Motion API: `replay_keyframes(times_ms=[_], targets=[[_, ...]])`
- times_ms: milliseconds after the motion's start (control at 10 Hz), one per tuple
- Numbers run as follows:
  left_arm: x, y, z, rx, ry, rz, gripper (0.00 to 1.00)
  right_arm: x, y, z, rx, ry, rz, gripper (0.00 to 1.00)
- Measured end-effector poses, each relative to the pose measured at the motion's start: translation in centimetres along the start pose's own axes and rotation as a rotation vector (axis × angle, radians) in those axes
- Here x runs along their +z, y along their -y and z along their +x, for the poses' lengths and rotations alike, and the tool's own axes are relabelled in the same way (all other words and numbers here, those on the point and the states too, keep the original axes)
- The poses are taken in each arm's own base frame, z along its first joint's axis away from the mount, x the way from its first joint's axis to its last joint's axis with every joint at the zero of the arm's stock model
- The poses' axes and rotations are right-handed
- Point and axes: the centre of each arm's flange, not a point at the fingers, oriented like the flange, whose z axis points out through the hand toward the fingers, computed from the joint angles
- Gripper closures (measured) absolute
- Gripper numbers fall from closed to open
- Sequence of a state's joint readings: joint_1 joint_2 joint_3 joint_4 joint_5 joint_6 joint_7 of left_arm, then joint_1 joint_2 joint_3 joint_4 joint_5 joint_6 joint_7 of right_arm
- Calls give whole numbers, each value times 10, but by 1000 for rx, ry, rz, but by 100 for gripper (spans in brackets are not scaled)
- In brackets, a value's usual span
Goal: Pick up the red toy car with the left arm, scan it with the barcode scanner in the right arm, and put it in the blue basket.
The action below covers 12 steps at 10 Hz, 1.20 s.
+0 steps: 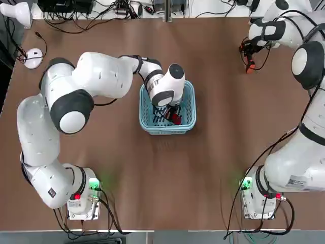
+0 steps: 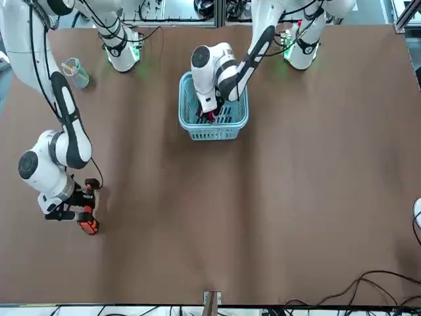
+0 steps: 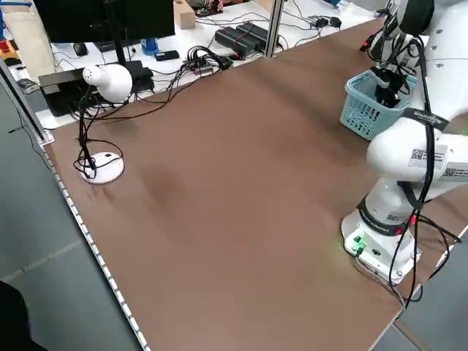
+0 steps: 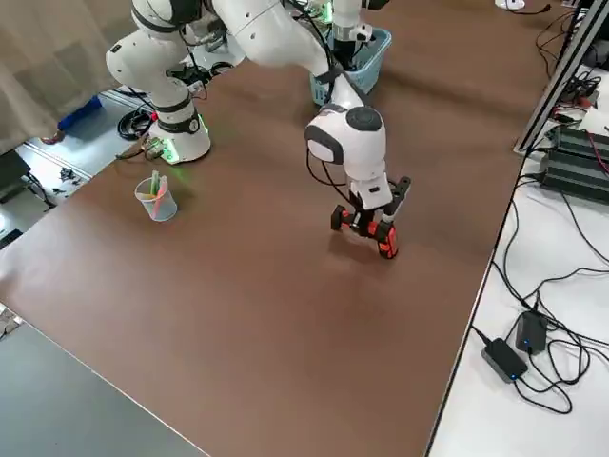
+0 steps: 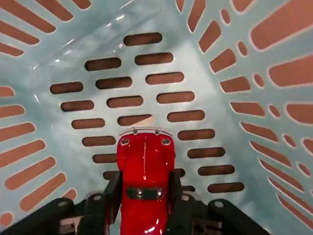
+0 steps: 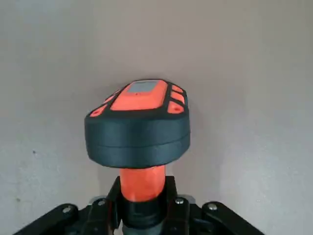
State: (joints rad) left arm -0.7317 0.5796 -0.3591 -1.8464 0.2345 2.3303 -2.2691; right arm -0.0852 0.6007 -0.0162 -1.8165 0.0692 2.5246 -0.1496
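The last step is in hand: the left gripper (image 5: 144, 205) is down inside the basket (image 1: 189, 96), clamped on the car (image 5: 145, 166), which hangs nose-down just above the slotted floor and, as far as the left wrist view shows, is not yet resting on it. The basket sits mid-table. The right gripper (image 6: 143, 203) is well apart, low over the far right part of the table, closed on the handle of the scanner (image 6: 139, 122), whose head points at bare tabletop; scanning looks done, though that is only a guess from where the car now is. Next, I judge, the left jaws need to part so the car drops onto the basket floor, then the arm must lift straight up, since the basket walls stand close around the fingers and a sideways pull could drag or tip the light basket. Around: a cup (image 4: 156, 198) with something in it by the right arm's base, a white lamp (image 3: 107, 80) with its round base at the left edge, cables beyond the far edge; none lies in the way
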Motion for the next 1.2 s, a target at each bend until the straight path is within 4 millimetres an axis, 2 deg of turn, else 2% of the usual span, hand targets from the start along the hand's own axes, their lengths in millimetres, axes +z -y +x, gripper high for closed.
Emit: replay_keyframes(times_ms=[400, 700, 900, 1100, 1200], targets=[[1, 0, 0, -2, -2, -2, 55, 1, 0, 0, 0, 1, 0, 63], [1, 0, 0, 0, -4, -5, 41, 1, 0, -1, 0, 2, 0, 63], [0, 0, -1, 3, -4, -7, 38, 1, 0, -1, 0, 3, 0, 63], [-7, -2, -5, 14, 2, -20, 36, 1, 0, -1, 0, 3, 0, 63], [-18, -4, -6, 18, 0, -31, 36, 2, 0, -1, 0, 3, 0, 63]])
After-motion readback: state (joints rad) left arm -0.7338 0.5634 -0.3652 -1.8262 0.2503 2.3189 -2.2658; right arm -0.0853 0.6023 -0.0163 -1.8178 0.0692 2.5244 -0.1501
